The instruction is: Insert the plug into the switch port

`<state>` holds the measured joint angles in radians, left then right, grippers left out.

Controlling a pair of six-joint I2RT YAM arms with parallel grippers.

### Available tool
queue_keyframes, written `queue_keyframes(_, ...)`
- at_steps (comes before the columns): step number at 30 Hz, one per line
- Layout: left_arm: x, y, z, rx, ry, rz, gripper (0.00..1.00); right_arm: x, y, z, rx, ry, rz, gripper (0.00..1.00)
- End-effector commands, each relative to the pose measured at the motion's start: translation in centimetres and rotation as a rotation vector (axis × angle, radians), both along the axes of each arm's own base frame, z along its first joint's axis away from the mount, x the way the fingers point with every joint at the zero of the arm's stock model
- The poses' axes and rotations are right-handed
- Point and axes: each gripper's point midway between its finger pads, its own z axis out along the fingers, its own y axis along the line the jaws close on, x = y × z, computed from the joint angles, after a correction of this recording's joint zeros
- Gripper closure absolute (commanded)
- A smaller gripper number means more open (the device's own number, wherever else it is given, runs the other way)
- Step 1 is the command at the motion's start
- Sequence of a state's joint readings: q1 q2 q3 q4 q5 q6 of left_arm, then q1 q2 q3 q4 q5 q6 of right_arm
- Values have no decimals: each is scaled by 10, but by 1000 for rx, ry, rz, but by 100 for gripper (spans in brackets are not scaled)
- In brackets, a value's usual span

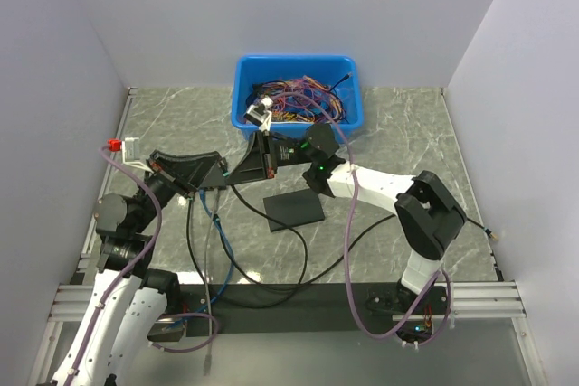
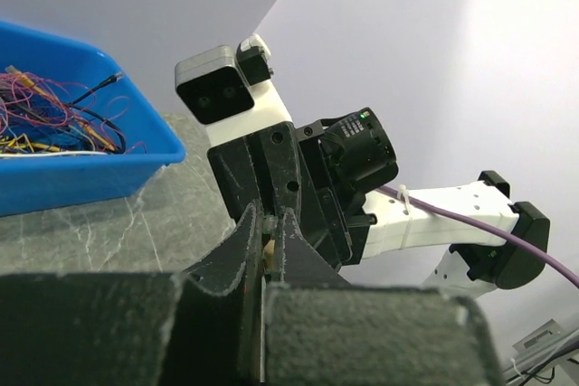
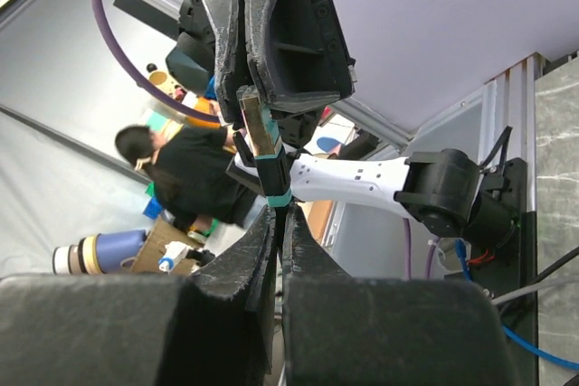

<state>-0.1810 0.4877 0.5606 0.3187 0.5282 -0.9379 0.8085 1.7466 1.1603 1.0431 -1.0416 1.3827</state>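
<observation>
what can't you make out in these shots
- switch port: no sockets show in any view; the black slab is too small in the top view to tell.
- plug: its far end is hidden inside the left gripper, right wrist view.
- bin wires: tangled, too small, top view.

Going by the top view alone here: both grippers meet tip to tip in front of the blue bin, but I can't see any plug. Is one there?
Observer: Yes. The right wrist view shows the plug sticking out past the right gripper, teal tape just behind it.
Operator: Does the left gripper touch it?
Observer: There, the plug's far end sits between the left fingers.
Operator: And the left wrist view?
Observer: Its fingers are nearly closed, with what looks like the plug's tan edge between them.
</observation>
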Motion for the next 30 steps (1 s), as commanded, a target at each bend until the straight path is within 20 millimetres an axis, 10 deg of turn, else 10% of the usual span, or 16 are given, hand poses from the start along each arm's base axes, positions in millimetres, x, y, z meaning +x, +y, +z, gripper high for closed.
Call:
queue_keyframes(1, -4, 0, 6, 14, -21, -4, 100, -6, 3, 21, 42, -47, 19, 100)
queue_keyframes(3, 2, 5, 3, 18, 28, 40, 99, -1, 6, 20, 21, -50, -7, 86)
queue_keyframes(5, 11, 10, -9, 39, 112, 90, 99, 14, 14, 2, -64, -55, -89, 43)
queue_keyframes(8, 23, 22, -21, 65, 234, 182, 99, 37, 11, -23, -250, -156, -259, 12)
queue_keyframes(16, 38, 33, -38, 56, 412, 267, 99, 92, -33, -27, -537, -394, -724, 17)
queue_keyframes(30, 45, 26, -49, 38, 435, 230, 99, 68, 6, -28, -580, -532, -681, 35)
